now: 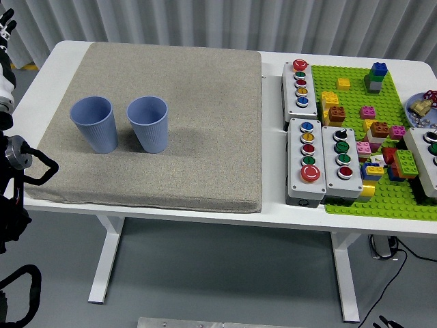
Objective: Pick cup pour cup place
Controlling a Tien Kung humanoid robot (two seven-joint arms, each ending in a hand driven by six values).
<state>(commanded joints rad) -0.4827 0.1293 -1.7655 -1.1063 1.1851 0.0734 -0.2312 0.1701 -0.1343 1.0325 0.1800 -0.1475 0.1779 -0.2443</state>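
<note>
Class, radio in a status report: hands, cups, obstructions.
Neither hand over the table. Two blue cups upright, side by side, apart, on grey mat, untouched. Nothing around them blocks a grasp.

1. Landmark: the grey mat (157, 119) covering the left and middle of the white table (273, 212).
2. On the mat's left part two blue cups stand upright: left cup (93, 124), right cup (148, 123). They stand just beside each other with a narrow gap between.
3. The mat's right half, far strip and near strip lie bare; approach is open there.
4. Right of the mat, button boxes (321, 160) and a green brick plate (382, 123) crowd the table.
</note>
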